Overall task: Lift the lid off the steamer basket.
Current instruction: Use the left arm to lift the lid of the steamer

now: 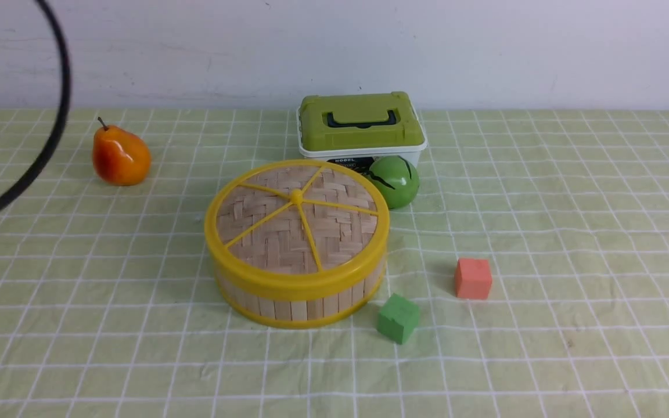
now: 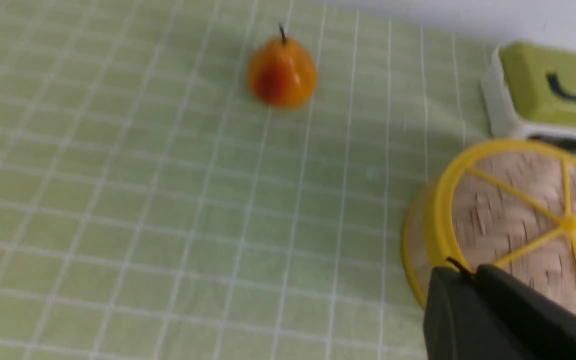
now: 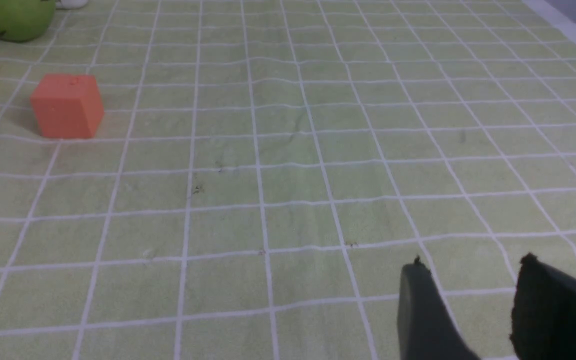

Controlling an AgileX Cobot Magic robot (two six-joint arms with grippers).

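Note:
The lid (image 1: 297, 217), woven bamboo with a yellow rim and yellow spokes, sits on the steamer basket (image 1: 305, 302) in the middle of the table. In the left wrist view the lid (image 2: 513, 210) lies just beyond my left gripper (image 2: 470, 272), whose two dark fingers are pressed together with nothing between them, above the table beside the basket's rim. My right gripper (image 3: 470, 265) is open and empty over bare cloth, well away from the basket. Neither gripper shows in the front view; only a black cable (image 1: 50, 139) of the left arm does.
An orange pear (image 1: 119, 155) stands at the left; it also shows in the left wrist view (image 2: 282, 74). A white box with an olive-green lid (image 1: 358, 122) and a green ball (image 1: 395, 181) are behind the basket. A green cube (image 1: 398, 317) and a red cube (image 1: 473, 278) lie to its front right.

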